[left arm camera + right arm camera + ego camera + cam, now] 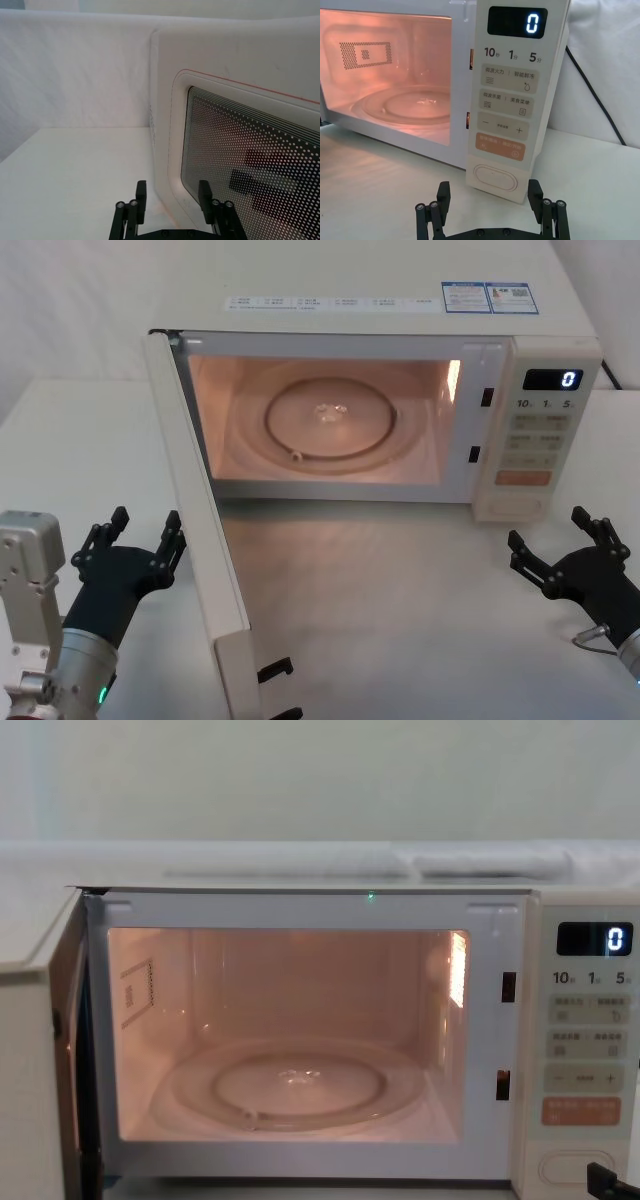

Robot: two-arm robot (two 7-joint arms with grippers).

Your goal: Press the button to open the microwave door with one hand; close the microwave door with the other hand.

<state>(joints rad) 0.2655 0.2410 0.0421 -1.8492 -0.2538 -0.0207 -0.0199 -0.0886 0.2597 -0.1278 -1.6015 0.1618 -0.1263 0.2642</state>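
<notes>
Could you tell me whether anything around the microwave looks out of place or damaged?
Nothing looks damaged or spilled. The door stands wide open with the cavity lit and the glass turntable bare. The left gripper waits open just outside the door, and the right gripper is open in front of the button.

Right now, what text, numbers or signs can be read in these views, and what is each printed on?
"0": lit digital display on the keypad panel.
"10秒", "1分", "5分": time keys under the display.
"−" and "+": cream key.
"微波火力 | 智能解冻" and "微波杀菌 | 美食菜单": upper two cream keys.
Chinese print on the orange key: too blurry to read.
Stickers on the microwave top: unreadable.
The button: blank.
</notes>
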